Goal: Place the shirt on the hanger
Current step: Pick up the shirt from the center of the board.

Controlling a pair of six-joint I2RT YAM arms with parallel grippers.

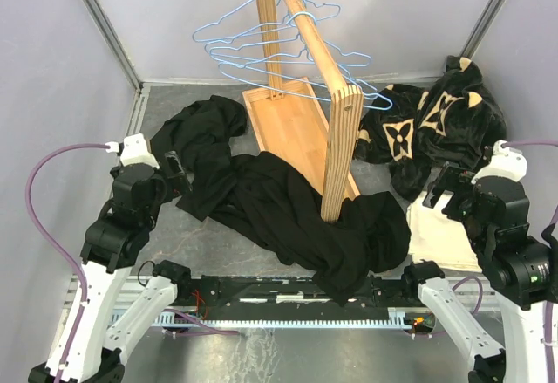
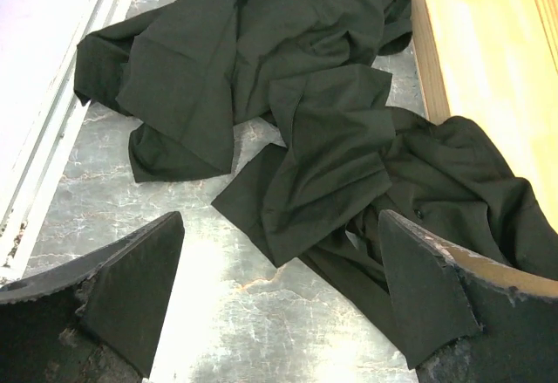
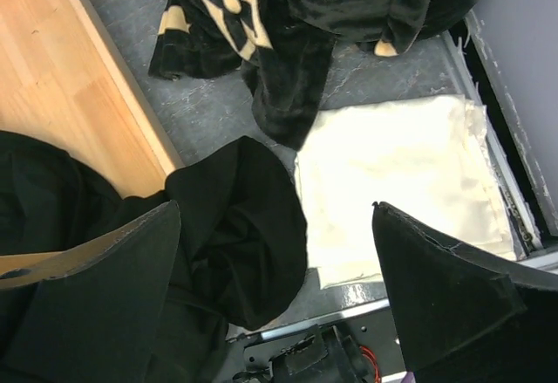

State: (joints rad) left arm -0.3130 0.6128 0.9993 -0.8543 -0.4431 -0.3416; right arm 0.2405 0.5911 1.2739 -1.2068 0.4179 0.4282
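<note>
Across the centre of the top view, the shirt (image 1: 288,213) is taken to be the large black heap crumpled on the counter (image 1: 218,248) round the foot of the rack (image 1: 340,130). The hangers (image 1: 244,56) hang on the rail at upper centre.

Left gripper (image 2: 279,226) and right gripper (image 3: 275,213): jaws spread wide, grasping nothing, poised above the cloth at either end.

Recommended procedure:
1. Grasp a single outer edge, not a bunched fold.
2. Lift clear of the rack foot before spreading.
3. Locate the collar, then fetch one hanger.

Not determinable:
- No collar tag shows.
- Where the shirt ends and the second black garment (image 1: 200,130), upper left, begins.
- Cloth behind the rack post.
- Which hanger wires are separate, as they overlap.
</note>
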